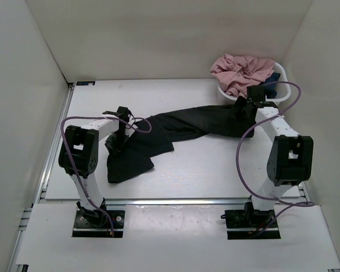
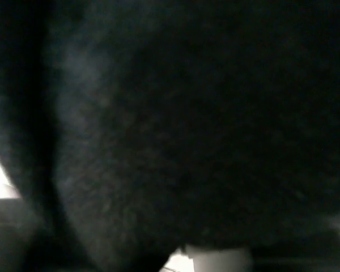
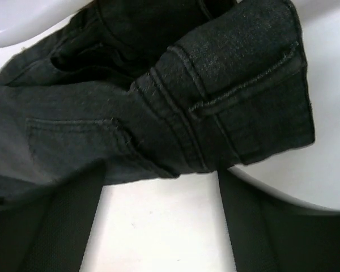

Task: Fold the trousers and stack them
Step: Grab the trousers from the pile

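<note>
The black trousers [image 1: 198,122] lie stretched across the table from the basket at the right to the left arm, with one leg end flat at the front left. My left gripper [image 1: 119,139] is down on the leg part. Black cloth [image 2: 170,124] fills the left wrist view and hides the fingers, and the gripper looks shut on it. My right gripper [image 1: 242,109] is at the waist end. In the right wrist view its fingers [image 3: 62,226] stand wide apart, with bare table between them and the waistband [image 3: 226,90] lying beyond their tips.
A white basket [image 1: 279,93] stands at the back right, holding a pink garment [image 1: 241,71] and a dark blue garment [image 1: 270,79]. White walls close in the table on the left, back and right. A metal rail [image 1: 175,201] runs along the near edge.
</note>
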### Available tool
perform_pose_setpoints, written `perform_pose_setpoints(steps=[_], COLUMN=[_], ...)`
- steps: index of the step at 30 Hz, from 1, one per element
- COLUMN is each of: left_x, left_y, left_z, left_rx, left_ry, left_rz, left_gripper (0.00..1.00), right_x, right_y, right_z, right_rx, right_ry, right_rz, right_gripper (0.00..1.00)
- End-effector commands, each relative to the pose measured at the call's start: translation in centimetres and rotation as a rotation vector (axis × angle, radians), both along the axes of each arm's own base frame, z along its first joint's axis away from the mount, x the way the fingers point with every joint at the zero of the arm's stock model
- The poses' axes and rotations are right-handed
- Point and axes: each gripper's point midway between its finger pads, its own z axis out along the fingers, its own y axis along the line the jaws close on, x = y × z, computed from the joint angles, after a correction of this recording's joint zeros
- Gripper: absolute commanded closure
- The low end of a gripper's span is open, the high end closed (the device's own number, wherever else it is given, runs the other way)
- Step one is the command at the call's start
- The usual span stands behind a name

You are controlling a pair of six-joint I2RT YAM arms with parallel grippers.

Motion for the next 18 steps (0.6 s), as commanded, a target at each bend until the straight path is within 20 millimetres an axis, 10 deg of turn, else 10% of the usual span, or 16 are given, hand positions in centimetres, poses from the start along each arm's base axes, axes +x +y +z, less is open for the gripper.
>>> perform_pose_setpoints(steps=[1, 2, 5, 10, 16, 18], left_x=[-0.6, -0.3, 0.2, 2.5, 4.6, 5.6], left_y=[-0.4, 0.7, 2.9, 12.3, 16.3, 15.0], left_z=[-0.4, 0.1, 1.5, 6.1, 8.6, 9.9], left_rx=[-0.023, 0.022, 0.052, 0.109, 0.131, 0.105], left_ry=[0.000, -0.030, -0.073, -0.214, -0.293, -0.341], left_rz=[-0.001, 0.012, 0.028, 0.218, 0.286, 0.262], left_gripper=[0.72, 0.86, 0.86, 0.85, 0.57, 0.16], right_x=[2.0, 1.5, -0.1, -4.9, -11.0, -11.2], right_y=[-0.2, -0.5, -0.7, -1.5, 0.9, 1.4], right_z=[0.6, 0.0, -2.2, -3.7, -5.7, -5.1], right_rx=[0.023, 0.019, 0.010, 0.045, 0.172, 0.170], right_ry=[-0.072, -0.050, 0.007, 0.047, 0.113, 0.099], right_rz=[-0.061, -0.093, -0.108, -0.143, -0.104, -0.063], right_gripper=[0.46, 0.61, 0.99, 1.00, 1.00, 0.94])
